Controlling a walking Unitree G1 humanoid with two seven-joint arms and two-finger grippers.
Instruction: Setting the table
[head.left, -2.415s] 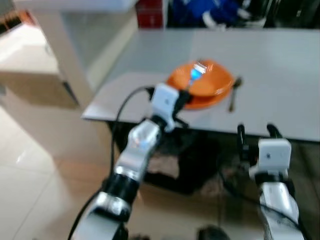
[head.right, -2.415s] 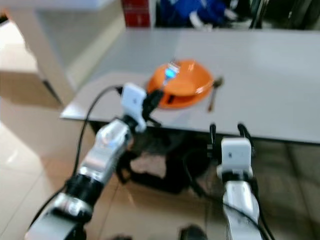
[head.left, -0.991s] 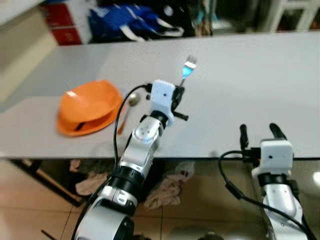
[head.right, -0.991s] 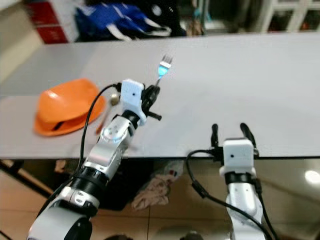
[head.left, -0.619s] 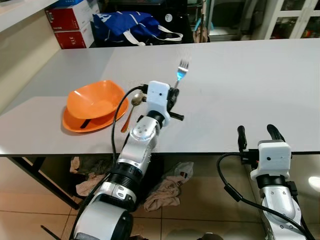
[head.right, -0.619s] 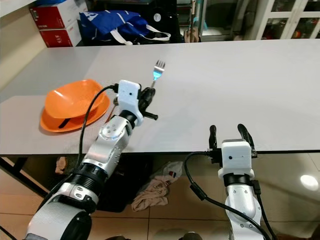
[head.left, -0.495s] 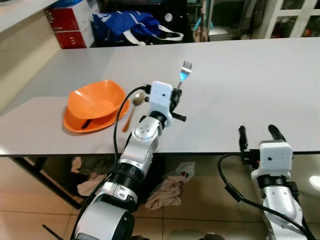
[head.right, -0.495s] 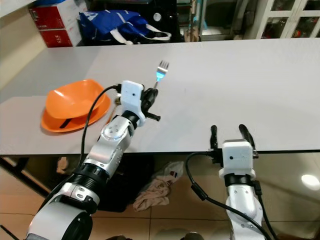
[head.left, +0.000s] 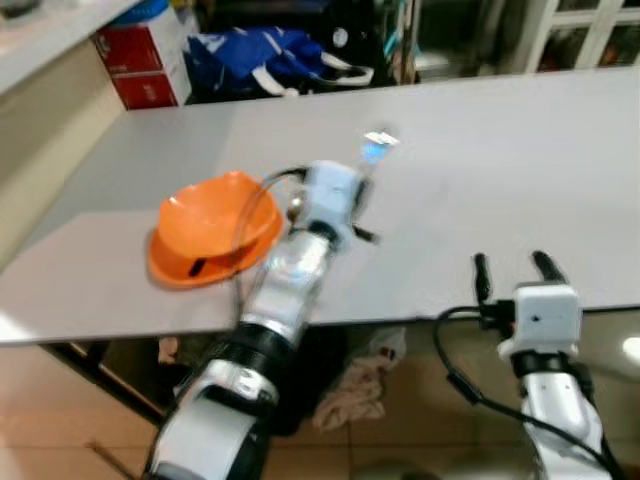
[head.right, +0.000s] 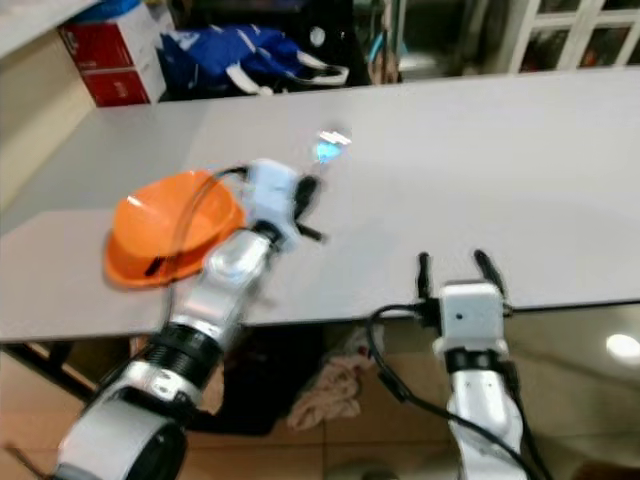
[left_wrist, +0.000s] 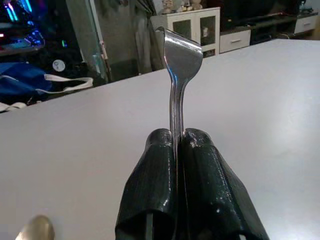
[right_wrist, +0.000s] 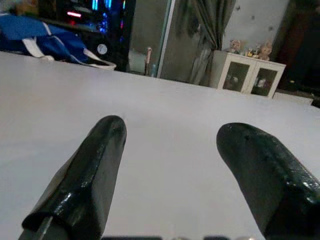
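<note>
My left gripper (head.left: 361, 192) is shut on the handle of a metal fork (left_wrist: 176, 65). It holds the fork about level over the grey table (head.left: 500, 170), and the fork's head (head.left: 378, 143) points away from me. Just left of that arm sits an orange bowl (head.left: 213, 238). A spoon (left_wrist: 35, 230) lies on the table between the bowl and the arm, partly hidden by the wrist. My right gripper (head.left: 511, 268) is open at the table's near edge, its fingers (right_wrist: 95, 175) apart over bare tabletop.
A blue bag (head.left: 270, 55) and red boxes (head.left: 140, 75) stand beyond the table's far edge. A beige counter (head.left: 50, 130) runs along the left. Crumpled cloth (head.left: 365, 385) lies on the floor under the table. A white cabinet (right_wrist: 245, 77) stands far behind.
The whole picture has shifted and blurred, so the camera has moved. My left gripper still holds the fork just right of the bowl. The right gripper stays open at the table edge.
</note>
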